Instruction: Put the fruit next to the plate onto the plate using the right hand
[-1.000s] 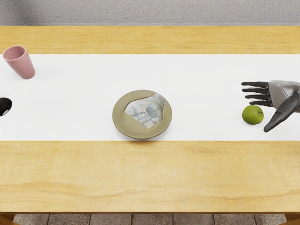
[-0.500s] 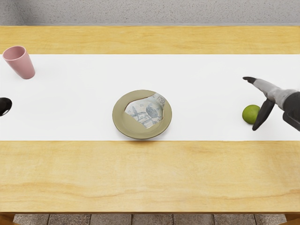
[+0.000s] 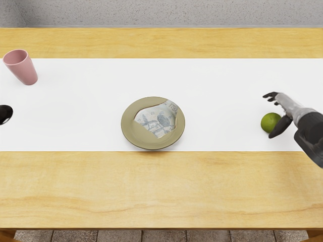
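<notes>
Nothing of the task is done yet. The fruit (image 3: 270, 122) lies on the white runner (image 3: 91, 101) near the bench's (image 3: 161, 186) right edge, well apart from the plate (image 3: 129, 132), which sits at the bench's middle and carries nothing. The grasp, the lift, the carry towards the middle and the set-down are all left.

The right hand (image 3: 286, 110) comes in from the right edge and cups the fruit from its right side. The fingers (image 3: 272, 96) arch over and behind the fruit with a gap showing between them and its top. The thumb (image 3: 280, 127) slants down against the fruit's lower right flank, touching or nearly so. I judge the hand released but half-curled, shaped for a grasp and not yet clamped on the fruit. The forearm drops off toward the bench's front right corner, so the wrist looks bent with the palm facing left.

A dark rounded shape (image 3: 4, 114) at the left edge is likely the bowl of a black spoon or ladle. A pink cup (image 3: 20, 66) stands near the back left corner.
</notes>
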You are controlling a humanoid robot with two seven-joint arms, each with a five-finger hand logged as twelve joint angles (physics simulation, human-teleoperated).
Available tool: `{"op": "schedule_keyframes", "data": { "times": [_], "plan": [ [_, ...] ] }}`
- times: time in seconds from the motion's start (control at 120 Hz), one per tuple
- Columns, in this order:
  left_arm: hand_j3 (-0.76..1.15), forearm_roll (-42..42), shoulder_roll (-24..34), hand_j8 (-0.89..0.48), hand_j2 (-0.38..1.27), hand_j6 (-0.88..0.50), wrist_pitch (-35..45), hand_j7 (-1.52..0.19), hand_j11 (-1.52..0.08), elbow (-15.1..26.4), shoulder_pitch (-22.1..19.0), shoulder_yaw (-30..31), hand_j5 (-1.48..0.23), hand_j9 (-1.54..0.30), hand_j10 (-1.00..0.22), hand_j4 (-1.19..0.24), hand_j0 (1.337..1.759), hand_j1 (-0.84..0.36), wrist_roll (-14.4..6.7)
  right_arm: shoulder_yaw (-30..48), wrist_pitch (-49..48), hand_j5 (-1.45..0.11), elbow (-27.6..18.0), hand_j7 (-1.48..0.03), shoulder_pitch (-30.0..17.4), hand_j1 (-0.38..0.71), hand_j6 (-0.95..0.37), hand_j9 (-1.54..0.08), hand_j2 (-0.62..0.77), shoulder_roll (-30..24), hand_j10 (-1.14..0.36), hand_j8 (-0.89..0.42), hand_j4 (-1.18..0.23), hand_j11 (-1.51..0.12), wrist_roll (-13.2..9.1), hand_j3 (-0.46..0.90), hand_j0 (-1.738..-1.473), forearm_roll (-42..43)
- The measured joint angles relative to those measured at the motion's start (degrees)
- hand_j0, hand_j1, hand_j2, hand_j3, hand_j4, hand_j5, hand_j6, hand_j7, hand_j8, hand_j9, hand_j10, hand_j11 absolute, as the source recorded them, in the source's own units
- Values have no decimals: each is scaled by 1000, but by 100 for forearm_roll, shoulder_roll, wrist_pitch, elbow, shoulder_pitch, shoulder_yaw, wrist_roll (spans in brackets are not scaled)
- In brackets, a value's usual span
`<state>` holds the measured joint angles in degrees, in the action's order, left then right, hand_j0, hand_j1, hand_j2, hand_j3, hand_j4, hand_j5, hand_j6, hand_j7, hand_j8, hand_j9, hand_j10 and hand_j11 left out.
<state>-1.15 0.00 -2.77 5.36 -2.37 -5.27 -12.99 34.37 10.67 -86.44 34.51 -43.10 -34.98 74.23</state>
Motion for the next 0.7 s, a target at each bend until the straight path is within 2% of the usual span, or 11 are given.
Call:
{"op": "schedule_keyframes", "data": {
  "times": [0.483, 0.575, 0.7],
  "plan": [
    [0, 0, 0, -13, 3, -13, 0, -15, -15, 0, 0, 0, -15, -15, -12, -12, 1658, 335, -1, -17, 38, -538, -9, -538, -114, 144, -419, -538, -78, 76, -417, -417, -418, -538, -2, 0, -1658, 3],
    [0, 0, 0, -13, 3, -13, 0, -15, -15, 0, 0, -1, -15, -15, -12, -12, 1658, 335, -1, -18, 26, -576, -27, -577, -118, 175, -450, -578, -76, 80, -444, -416, -450, -578, -3, 0, -1658, 4],
    [0, 0, 0, -13, 3, -13, 0, -15, -15, 0, 0, -2, -15, -15, -12, -12, 1658, 335, 0, -17, 4, -628, -42, -632, -130, 205, -494, -635, -57, 82, -402, -372, -495, -639, -5, 0, -1656, 16]
  ]
}}
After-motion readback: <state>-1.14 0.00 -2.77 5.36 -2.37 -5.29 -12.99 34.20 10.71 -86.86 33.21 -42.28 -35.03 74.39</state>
